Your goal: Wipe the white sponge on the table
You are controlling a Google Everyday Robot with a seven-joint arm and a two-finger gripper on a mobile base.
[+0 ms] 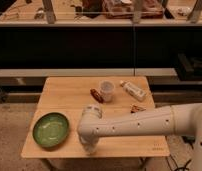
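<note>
Presently the gripper point(89, 148) sits low at the front edge of the table point(64, 92), at about 6 o'clock on the tabletop; the wrist housing blocks the view down onto it, so though the jaws are shut, I cannot tell whether anything is held between them.

White sponge: not visible anywhere on the bare wood. Judged to be under or within the gripper, but this is unconfirmed.

Outward from the gripper:
- green bowl point(51, 130), at 9 o'clock from the gripper, near it but apart.
- white cup point(107, 90), at roughly 1 o'clock, well apart, toward the back of the table.
- dark reddish-brown item point(96, 95), just beside the cup on its 8 o'clock side.
- pale bottle-like item point(133, 91) lying on its side at about 2 o'clock, well apart.
- small brown packet point(138, 108) near the 3 o'clock edge, just above the forearm.

Risks, as judgement:
1. A wipe stroke toward 9 o'clock could strike the bowl and shove it off the edge.
2. The gripper is at the table's front lip; a stroke toward 6 o'clock could carry the sponge off the table.
3. The long forearm crosses the table toward 3 o'clock; swinging it toward 12 o'clock could sweep the packet or tip the cup.
4. If the sponge is not actually pinned, the wipe would drag bare fingers on wood.
</note>
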